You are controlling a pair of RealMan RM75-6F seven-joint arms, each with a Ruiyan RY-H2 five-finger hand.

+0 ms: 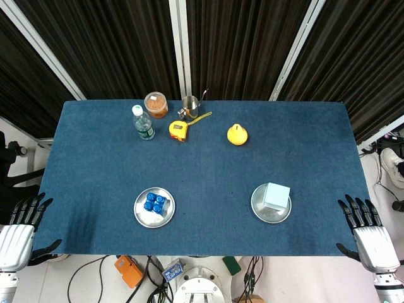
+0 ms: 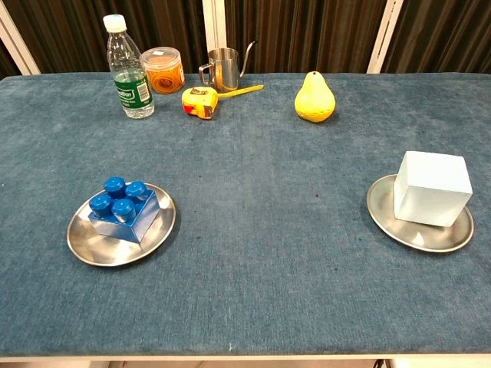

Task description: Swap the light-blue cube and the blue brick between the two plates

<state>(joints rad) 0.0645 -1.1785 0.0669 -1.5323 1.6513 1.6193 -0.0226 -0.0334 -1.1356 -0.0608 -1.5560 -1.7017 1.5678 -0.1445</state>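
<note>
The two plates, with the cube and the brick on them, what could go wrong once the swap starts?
1. Both plates are occupied: the blue brick fills the left plate, the light-blue cube the right plate, so one piece probably needs parking on the table first.
2. The cube sits toward its plate's far edge; a push could tip or slide the plate.
3. The cube looks wide and smooth, so fingers may slip.
</note>
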